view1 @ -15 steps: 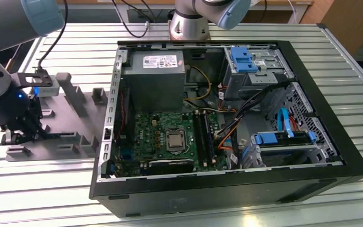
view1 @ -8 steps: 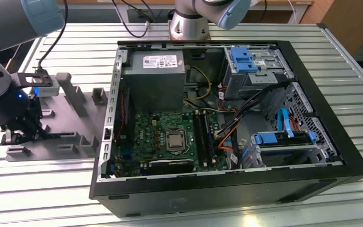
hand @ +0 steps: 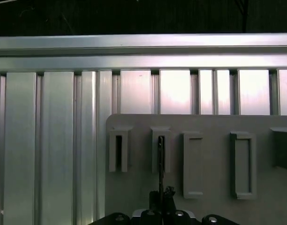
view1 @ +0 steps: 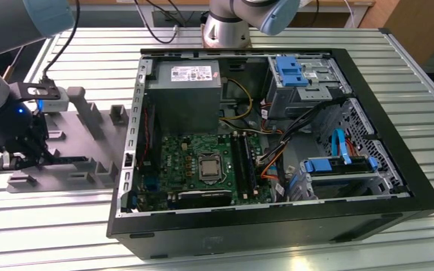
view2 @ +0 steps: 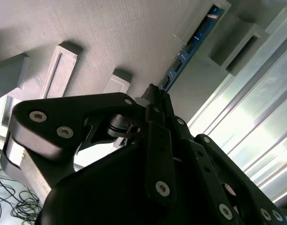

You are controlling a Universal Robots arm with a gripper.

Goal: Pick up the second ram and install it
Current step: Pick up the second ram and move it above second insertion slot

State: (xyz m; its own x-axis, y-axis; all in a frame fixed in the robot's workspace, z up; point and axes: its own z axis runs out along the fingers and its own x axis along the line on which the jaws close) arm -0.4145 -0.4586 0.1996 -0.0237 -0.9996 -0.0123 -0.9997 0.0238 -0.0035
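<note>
Slatted aluminium table (view1: 428, 84); bright glare on slats along the near edge. Wooden panel (view1: 417, 25) behind, exterior view's right. Second wrist view: loose black cables (view2: 10, 199) on pale floor.

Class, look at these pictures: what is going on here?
The robot arm's gripper is closed on the second ram, which stands on edge between the pegs of the grey tray, beside the open computer case. The ram sits in the tray, not yet in the black memory slots inside the case.
</note>
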